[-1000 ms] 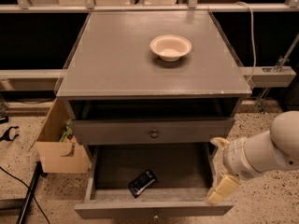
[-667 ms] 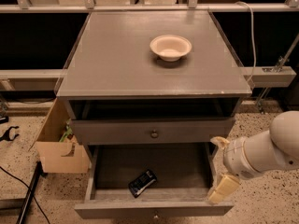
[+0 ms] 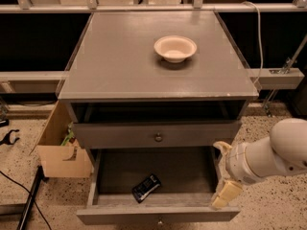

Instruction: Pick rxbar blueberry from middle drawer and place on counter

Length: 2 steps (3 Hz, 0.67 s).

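Observation:
The rxbar blueberry point(image 3: 146, 187), a small dark bar with pale print, lies flat on the floor of the pulled-out middle drawer point(image 3: 158, 215), left of its centre and near the front. My gripper point(image 3: 224, 172) hangs at the drawer's right side, above its right wall and well to the right of the bar. It holds nothing that I can see. The counter point(image 3: 120, 61) is the broad grey top of the cabinet, with a cream bowl point(image 3: 175, 48) on its right rear part.
A closed knobbed drawer front point(image 3: 157, 135) sits just above the open drawer, with a dark gap over it. An open cardboard box point(image 3: 61, 150) stands on the speckled floor to the cabinet's left. A rail and cables run behind and to the right.

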Available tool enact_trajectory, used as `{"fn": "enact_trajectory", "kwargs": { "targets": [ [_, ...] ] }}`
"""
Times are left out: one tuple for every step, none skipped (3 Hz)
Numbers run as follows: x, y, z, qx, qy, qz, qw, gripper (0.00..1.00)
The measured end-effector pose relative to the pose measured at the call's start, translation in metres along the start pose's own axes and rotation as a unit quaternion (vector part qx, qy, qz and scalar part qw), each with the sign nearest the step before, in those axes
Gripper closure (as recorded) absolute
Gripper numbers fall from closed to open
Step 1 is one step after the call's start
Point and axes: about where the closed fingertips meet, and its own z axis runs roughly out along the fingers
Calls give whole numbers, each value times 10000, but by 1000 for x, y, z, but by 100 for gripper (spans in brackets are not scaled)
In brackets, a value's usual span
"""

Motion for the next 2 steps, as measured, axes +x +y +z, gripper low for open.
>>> {"fn": "enact_trajectory", "kwargs": {
  "targets": [
    [0, -8, 29, 16, -158, -126, 9998, 0],
    [-3, -25, 94, -52, -575, -247, 9980, 0]
  ]
}}
